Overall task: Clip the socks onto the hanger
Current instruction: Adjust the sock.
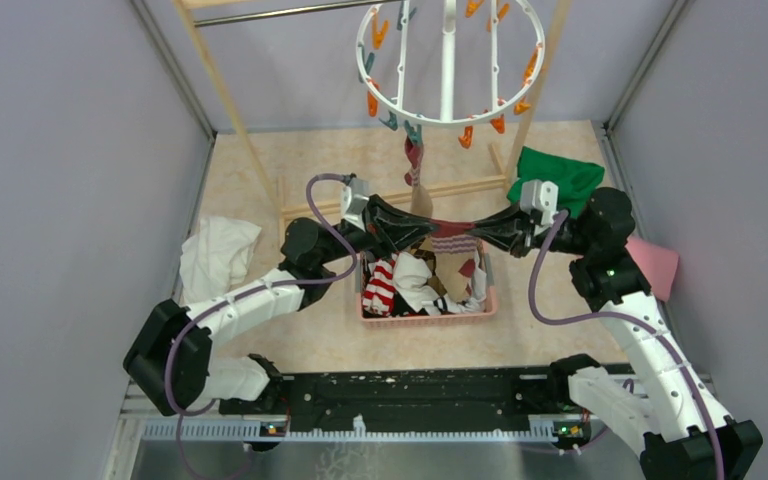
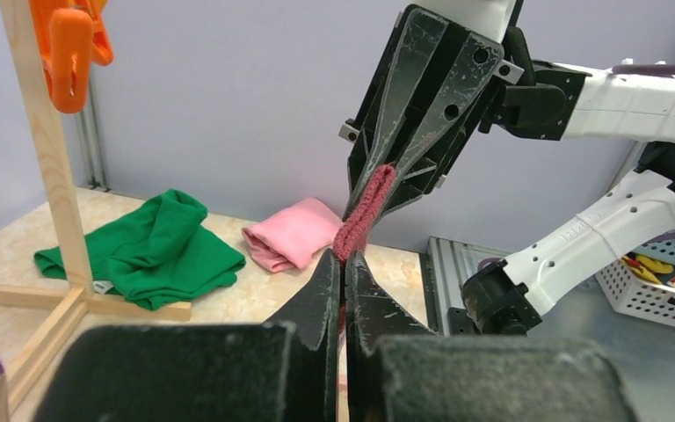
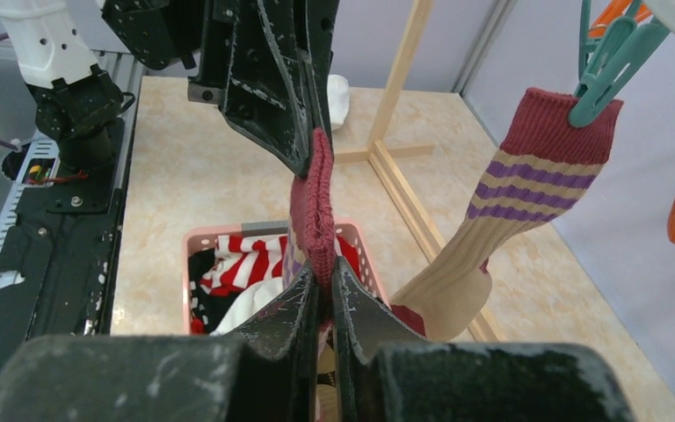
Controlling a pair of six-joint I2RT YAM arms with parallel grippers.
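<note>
Sock (image 1: pixel 452 237) with maroon cuff is clamped between left tool (image 1: pixel 427 232) and right tool (image 1: pixel 480 236); striped socks (image 1: pixel 388 285) are heaped in basket (image 1: pixel 426 319).

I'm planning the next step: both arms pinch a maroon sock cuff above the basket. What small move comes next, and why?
Probably open the left fingers and re-grip the cuff, while the right keeps hold. The left fingers and right fingers hold the maroon sock stretched between them, below the pegs; an orange peg beside the clipped sock looks free.
</note>
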